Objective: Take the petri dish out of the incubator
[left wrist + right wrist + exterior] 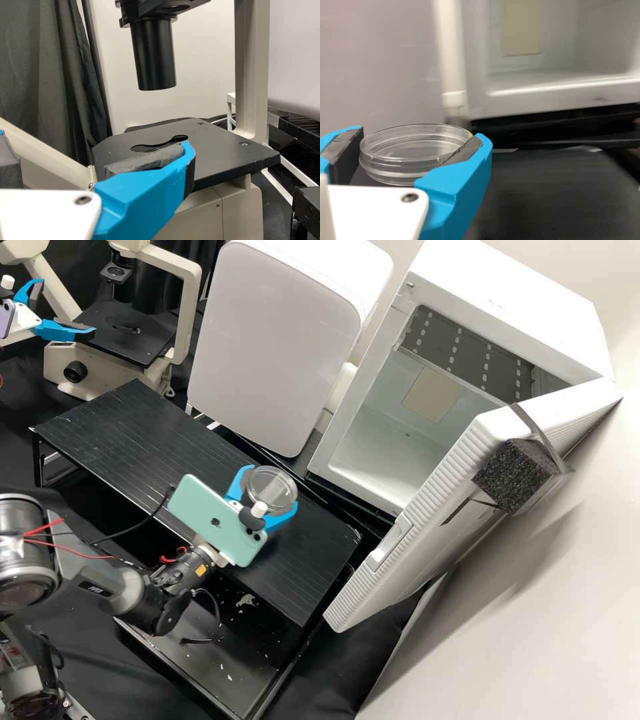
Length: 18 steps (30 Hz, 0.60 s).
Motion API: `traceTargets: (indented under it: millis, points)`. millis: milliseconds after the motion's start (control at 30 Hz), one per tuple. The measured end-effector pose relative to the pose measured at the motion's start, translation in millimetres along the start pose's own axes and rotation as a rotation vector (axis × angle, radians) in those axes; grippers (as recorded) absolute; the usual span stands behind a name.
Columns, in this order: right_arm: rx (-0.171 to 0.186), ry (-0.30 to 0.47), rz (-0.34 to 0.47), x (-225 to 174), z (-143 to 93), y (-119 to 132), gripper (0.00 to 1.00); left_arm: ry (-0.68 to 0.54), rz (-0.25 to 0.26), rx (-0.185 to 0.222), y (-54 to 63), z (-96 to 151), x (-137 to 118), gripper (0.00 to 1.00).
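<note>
My right gripper (268, 497) is above the black platform in the high view, shut on the clear round petri dish (275, 485). In the right wrist view, the level dish (412, 150) sits between both pads of the right gripper (420, 150). The white incubator (507, 320) stands with its door (427, 520) swung open, and the dish is outside it; its lower front edge (555, 95) appears behind the dish in the right wrist view. My left gripper (67, 310) is open by the microscope at the upper left; in the left wrist view the left gripper (95, 150) has nothing between its fingers.
The black platform (153, 440) runs beneath the right gripper. A second white appliance (273, 340), closed, stands beside the incubator. The microscope's black stage (225, 150) lies beyond the left fingers. A black foam block (510, 477) is strapped to the incubator door.
</note>
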Motion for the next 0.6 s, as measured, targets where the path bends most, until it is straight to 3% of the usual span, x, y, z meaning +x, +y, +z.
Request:
traceTargets:
  millis: [267,600]
  points:
    - [-0.061,0.045,-0.118,-19,-13,-32,0.00,0.000,0.000,0.000,0.0,0,0,1.00]
    - [-0.080,0.044,-0.150,-24,-12,-40,0.00,0.000,0.000,0.000,0.0,0,0,1.00]
